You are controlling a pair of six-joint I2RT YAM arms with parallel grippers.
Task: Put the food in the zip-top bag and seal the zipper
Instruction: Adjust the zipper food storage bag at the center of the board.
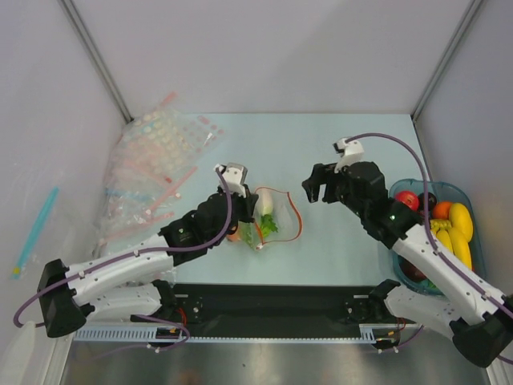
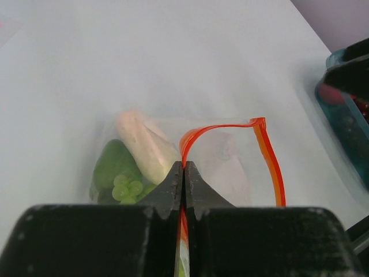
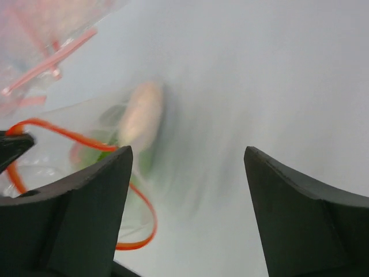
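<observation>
The zip-top bag lies mid-table with its mouth gaping, and the red-orange zipper bows out in a loop. Inside it are a white radish and green pieces. My left gripper is shut on the zipper at the bag's left side. In the left wrist view its tips pinch the strip, with the radish and green food just beyond. My right gripper hangs open a little right of the bag, holding nothing. In the right wrist view it frames bare table beside the zipper.
A teal bin at the right holds yellow bananas, a red fruit and an orange one. A heap of dotted clear bags with pink strips lies at the back left. A blue stick rests at the far left.
</observation>
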